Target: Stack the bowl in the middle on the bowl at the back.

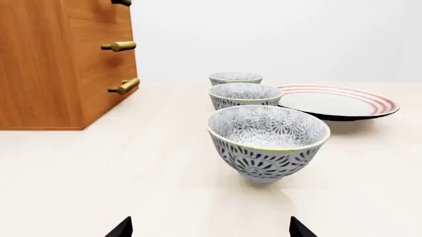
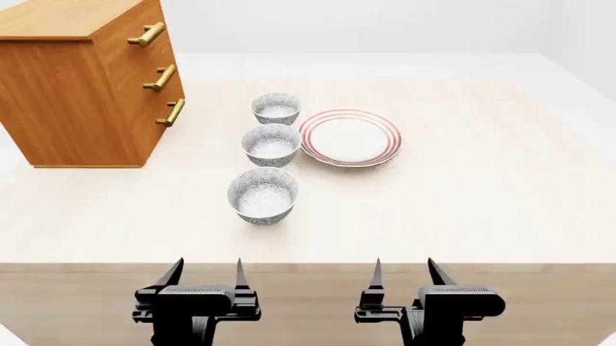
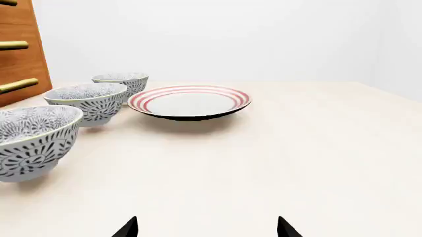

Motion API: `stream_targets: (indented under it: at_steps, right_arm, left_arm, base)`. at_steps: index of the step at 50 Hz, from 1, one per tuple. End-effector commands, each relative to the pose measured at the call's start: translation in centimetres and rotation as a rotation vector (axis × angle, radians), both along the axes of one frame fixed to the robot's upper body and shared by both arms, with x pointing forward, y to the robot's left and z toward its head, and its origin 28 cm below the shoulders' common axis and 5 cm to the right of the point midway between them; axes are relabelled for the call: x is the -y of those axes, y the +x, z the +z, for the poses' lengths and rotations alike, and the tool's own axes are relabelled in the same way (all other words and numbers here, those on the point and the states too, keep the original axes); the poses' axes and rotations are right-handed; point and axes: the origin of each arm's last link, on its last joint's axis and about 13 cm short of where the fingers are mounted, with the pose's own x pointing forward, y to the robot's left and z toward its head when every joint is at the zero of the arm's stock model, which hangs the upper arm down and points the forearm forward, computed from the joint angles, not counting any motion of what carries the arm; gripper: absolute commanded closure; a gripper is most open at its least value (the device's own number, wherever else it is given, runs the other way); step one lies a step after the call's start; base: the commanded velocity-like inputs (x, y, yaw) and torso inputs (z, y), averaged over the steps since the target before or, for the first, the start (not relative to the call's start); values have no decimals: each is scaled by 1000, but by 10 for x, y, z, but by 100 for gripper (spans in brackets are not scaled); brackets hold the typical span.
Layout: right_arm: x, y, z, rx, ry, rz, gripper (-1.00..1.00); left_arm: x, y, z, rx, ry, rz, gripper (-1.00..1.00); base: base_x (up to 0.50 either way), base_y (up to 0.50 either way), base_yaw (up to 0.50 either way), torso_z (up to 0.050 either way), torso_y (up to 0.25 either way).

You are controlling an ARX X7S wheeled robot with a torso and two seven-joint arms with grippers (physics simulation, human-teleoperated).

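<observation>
While parked at the near table edge, spread wide and gripping nothing: left gripper (image 2: pixel 204 272), then right gripper (image 2: pixel 403 272). Straight ahead of the left one, beyond the nearest bowl (image 2: pixel 262 195), sits the bowl in the middle (image 2: pixel 271 144), with the bowl at the back (image 2: pixel 276 109) just behind, beside the plate (image 2: pixel 350 138); likely nearer the left
</observation>
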Motion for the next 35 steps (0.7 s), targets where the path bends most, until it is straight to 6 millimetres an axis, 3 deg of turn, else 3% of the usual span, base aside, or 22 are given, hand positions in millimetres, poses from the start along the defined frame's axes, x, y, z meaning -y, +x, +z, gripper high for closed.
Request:
stream_targets:
  at_steps: [1, 16, 32, 35]
  right_arm:
    - [-2, -1, 0, -3, -16, 21, -100]
    - [-3, -2, -1, 12, -88, 59, -100]
    - [3, -3, -1, 13, -112, 30, -100]
    - [5, 0, 1, -8, -142, 8, -100]
  left_arm:
    - [0, -1, 1, 0, 2, -1, -100]
    - [-4, -1, 5, -11, 1, -8, -100]
    - [-3, 4, -1, -25, 43, -18, -100]
    - [-5, 9, 3, -1, 64, 2, -100]
  base:
    - [0, 0, 0, 0, 0]
    - [0, 0, 0, 0, 0]
    - [0, 448, 0, 0, 0]
    - [0, 14, 0, 8, 0]
